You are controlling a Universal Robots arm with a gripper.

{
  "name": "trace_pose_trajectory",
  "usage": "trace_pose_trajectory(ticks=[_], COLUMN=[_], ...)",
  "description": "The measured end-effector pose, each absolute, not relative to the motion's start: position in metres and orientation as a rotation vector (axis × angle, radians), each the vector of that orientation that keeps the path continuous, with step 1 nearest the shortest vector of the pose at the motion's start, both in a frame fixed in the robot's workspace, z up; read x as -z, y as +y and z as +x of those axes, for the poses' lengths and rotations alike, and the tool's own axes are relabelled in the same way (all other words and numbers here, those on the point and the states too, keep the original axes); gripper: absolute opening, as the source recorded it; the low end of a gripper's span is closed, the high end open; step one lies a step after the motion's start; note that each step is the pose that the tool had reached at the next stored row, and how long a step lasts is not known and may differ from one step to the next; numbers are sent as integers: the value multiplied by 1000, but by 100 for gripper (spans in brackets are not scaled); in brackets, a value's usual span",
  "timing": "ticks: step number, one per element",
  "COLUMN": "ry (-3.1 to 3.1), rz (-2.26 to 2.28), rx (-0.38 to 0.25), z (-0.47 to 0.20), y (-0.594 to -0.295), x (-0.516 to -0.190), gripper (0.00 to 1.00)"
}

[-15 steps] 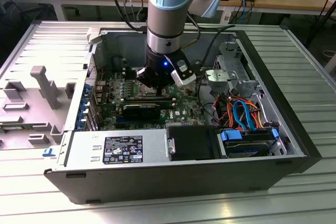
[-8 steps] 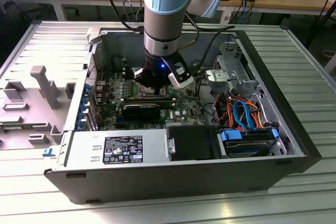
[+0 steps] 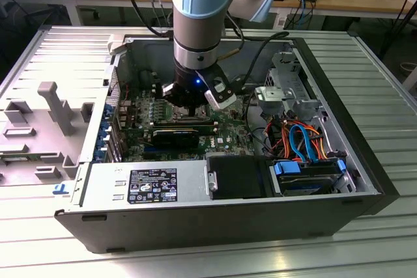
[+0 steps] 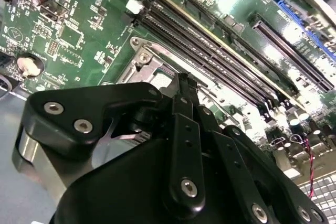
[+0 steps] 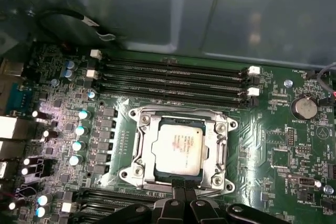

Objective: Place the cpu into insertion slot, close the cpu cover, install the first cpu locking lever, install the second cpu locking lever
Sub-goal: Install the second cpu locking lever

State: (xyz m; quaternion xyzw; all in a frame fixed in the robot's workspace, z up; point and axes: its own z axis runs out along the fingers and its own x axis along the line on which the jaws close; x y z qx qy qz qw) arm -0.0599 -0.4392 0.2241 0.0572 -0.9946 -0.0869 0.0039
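The cpu (image 5: 177,148), a flat square chip with a dull silver top, lies in the insertion slot (image 5: 131,172) on the green motherboard. The cpu cover (image 5: 144,139), a silver frame with a window, lies flat around the chip. My gripper (image 5: 184,184) stands at the socket's edge with its black fingers pressed together, and I see nothing between them. In the second wrist view the gripper (image 4: 181,81) points down at the middle of one edge of the insertion slot (image 4: 143,59). In the exterior view the gripper (image 3: 193,110) reaches into the open computer case and hides the socket.
Long black memory slots (image 5: 173,80) run beside the socket, and several capacitors (image 5: 81,129) stand on its other side. A coin battery (image 5: 304,107) sits further off. In the case are a black card (image 3: 176,138), a power supply (image 3: 143,183), coloured cables (image 3: 300,138) and a drive (image 3: 306,177).
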Motion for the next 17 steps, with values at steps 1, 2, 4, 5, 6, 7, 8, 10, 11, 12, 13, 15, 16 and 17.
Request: trace_pose_trajectory(ticks=[1, 2, 4, 5, 6, 7, 8, 10, 11, 12, 13, 15, 16, 17], ry=[-3117, -3118, -3121, -3123, -3127, -3131, -3134, -3140, -3143, -3147, -3149, -3149, -3148, -3146], rz=[179, 179, 180, 181, 182, 183, 183, 185, 185, 186, 186, 187, 186, 186], rx=[276, 283, 298, 304, 308, 308, 309, 310, 311, 314, 317, 341, 360, 378], z=[-61, -63, -68, -70, -73, -76, -79, -85, -89, -95, -97, -101, -102, -107], y=[-441, -443, -445, -446, -447, -448, -448, -450, -450, -452, -453, -457, -457, -457], x=[-224, -224, -226, -227, -228, -228, -228, -228, -228, -228, -228, -228, -227, -223], gripper=[11, 11, 11, 11, 11, 11, 11, 11, 11, 11, 11, 11, 11, 11])
